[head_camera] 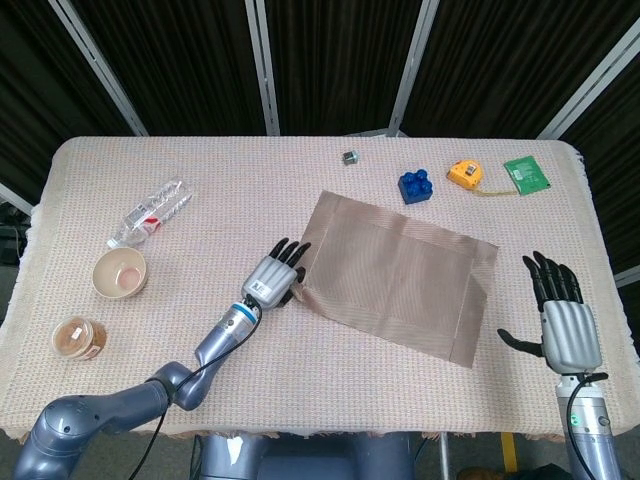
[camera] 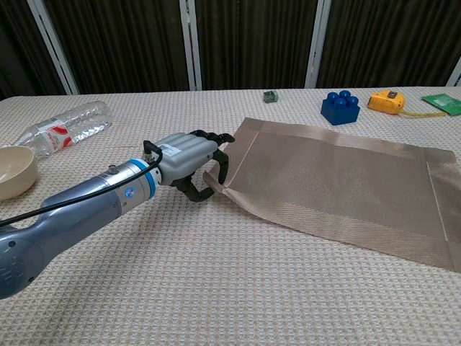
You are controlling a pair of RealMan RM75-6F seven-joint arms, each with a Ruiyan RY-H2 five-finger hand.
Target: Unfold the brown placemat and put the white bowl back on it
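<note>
The brown placemat [head_camera: 395, 272] [camera: 338, 180] lies flat and slanted in the middle of the table. My left hand [head_camera: 275, 280] [camera: 189, 162] is at its near left corner; that corner is raised off the cloth and pinched between thumb and fingers. The white bowl [head_camera: 120, 272] [camera: 13, 171] stands upright far to the left, well apart from the mat. Off the mat's right edge, my right hand [head_camera: 565, 325] hovers with fingers spread and nothing in it; the chest view does not show it.
A plastic bottle [head_camera: 150, 212] [camera: 65, 130] lies at the left, a small jar [head_camera: 78, 337] near the bowl. At the back are a small metal piece [head_camera: 350, 157], a blue brick [head_camera: 416, 186] [camera: 340, 107], a yellow tape measure [head_camera: 464, 174] and a green packet [head_camera: 527, 172].
</note>
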